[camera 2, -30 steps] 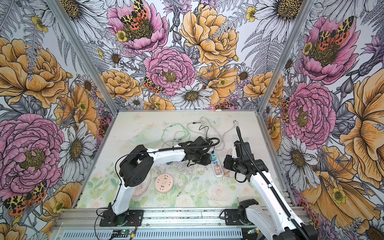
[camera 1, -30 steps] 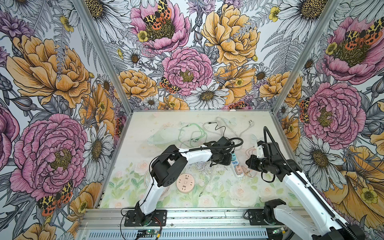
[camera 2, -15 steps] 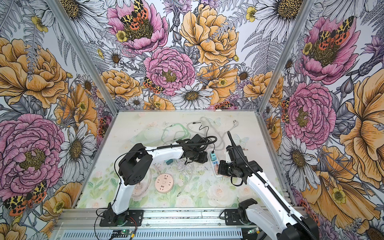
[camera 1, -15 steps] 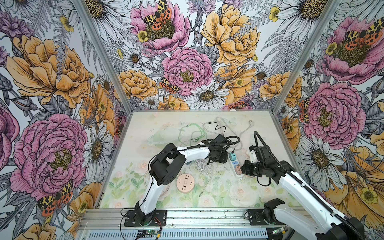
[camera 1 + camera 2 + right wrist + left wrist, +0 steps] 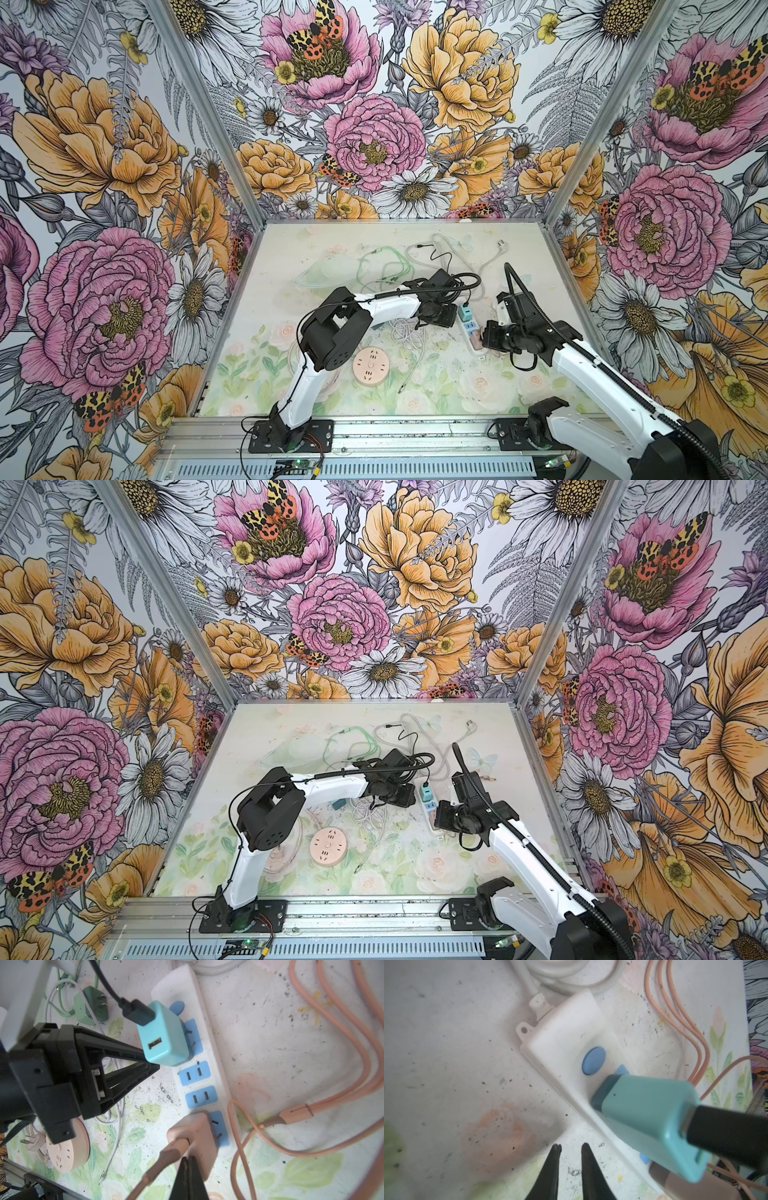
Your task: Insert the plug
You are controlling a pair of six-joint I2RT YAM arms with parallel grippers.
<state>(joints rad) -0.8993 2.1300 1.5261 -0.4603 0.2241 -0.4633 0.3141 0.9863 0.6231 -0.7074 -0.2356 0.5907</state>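
A white power strip (image 5: 187, 982) (image 5: 469, 332) with blue sockets lies right of centre in both top views. A teal charger (image 5: 164, 1036) (image 5: 650, 1122) with a black cable sits in the socket beside the blue button. At the strip's other end, a pink plug (image 5: 197, 1136) with a peach cable stands in the last socket. My right gripper (image 5: 189, 1158) (image 5: 484, 338) is shut, its tips resting on the plug's top. My left gripper (image 5: 570, 1146) (image 5: 155, 1068) is beside the teal charger, its jaws almost together and empty.
A round pink socket disc (image 5: 371, 366) and a white cable coil (image 5: 407, 332) lie left of the strip. A green plug (image 5: 91, 1009) lies near it. Peach cable loops (image 5: 332, 1043) run on the strip's right. Green and grey cables (image 5: 382, 266) tangle behind.
My right gripper has moved left and down to the strip's near end, closed, and now rests on the pink plug. The left gripper has barely shifted.
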